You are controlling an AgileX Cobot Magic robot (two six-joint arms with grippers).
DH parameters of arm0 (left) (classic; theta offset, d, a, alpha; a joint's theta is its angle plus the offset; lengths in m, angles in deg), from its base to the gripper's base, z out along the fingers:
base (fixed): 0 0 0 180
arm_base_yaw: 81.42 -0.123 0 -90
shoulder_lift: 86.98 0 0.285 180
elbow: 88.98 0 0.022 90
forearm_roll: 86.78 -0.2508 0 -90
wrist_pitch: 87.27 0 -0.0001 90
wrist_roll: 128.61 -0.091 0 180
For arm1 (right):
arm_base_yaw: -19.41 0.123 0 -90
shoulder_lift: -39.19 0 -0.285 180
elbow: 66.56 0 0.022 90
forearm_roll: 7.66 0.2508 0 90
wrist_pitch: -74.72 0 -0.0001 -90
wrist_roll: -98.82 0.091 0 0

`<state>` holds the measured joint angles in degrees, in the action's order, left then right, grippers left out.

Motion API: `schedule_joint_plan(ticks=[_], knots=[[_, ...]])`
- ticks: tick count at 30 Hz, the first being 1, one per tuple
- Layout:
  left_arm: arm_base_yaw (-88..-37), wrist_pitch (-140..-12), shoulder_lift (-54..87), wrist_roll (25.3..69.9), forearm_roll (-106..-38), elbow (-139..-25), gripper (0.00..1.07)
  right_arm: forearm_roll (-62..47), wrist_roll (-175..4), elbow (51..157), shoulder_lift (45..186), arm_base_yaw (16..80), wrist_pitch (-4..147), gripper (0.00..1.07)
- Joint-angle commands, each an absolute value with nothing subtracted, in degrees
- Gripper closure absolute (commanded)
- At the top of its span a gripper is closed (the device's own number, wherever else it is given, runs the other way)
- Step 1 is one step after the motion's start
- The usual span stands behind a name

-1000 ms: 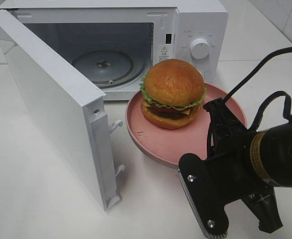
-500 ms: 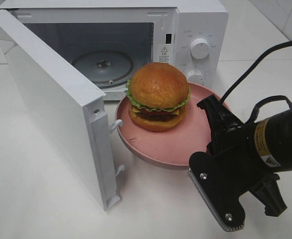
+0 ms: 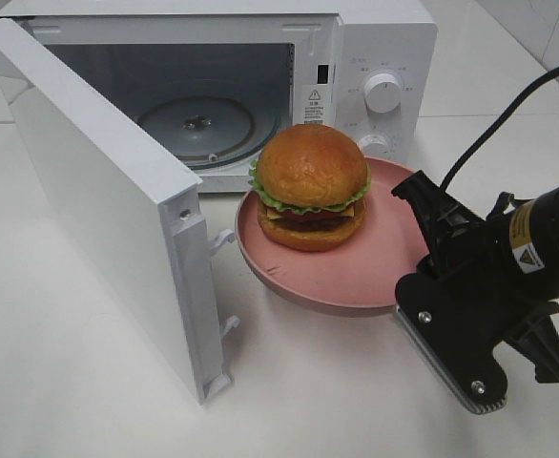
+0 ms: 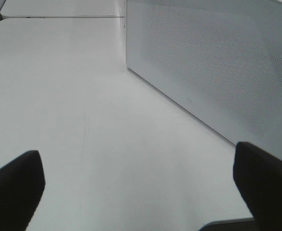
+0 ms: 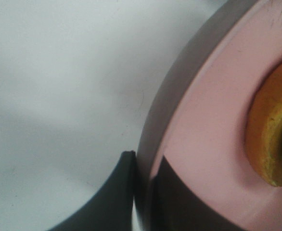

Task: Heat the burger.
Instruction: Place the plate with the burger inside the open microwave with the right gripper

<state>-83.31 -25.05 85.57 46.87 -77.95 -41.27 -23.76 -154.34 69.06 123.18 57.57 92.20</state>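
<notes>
Right tool clamps the rim of the pink plate, on which the burger sits beyond its tips; left tool stands spread apart.

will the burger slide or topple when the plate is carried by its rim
The burger is tall and stacked on a smooth pink plate, so it may slide or lean if tilted. The right gripper pinches only one edge of the rim, so the plate could sag.

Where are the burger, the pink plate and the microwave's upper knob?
burger (image 3: pixel 310 164), high view, top bun.
pink plate (image 3: pixel 356 272), high view, bare inner surface.
upper knob (image 3: pixel 383 93), high view, dial centre.
</notes>
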Motion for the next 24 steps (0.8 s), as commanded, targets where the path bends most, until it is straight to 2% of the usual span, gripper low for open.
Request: schedule_joint_plan(ticks=[1,4,9,24], knots=[[-83.2,-25.8,86.4,47.0,-77.4,-41.3,0.07,-16.5,-165.0,71.1,122.7,55.1,89.5,1.07],[-83.2,-25.8,86.4,47.0,-77.4,-41.3,0.07,-15.2,-166.9,71.3,122.7,54.7,89.9,1.07],[-83.2,-25.8,86.4,47.0,-77.4,-41.3,0.07,-3.9,-178.4,73.5,124.4,51.8,91.9,1.07],[-83.2,-25.8,86.4,47.0,-77.4,-41.3,0.07,-4.7,-180.0,79.5,129.2,51.6,92.5,1.07]])
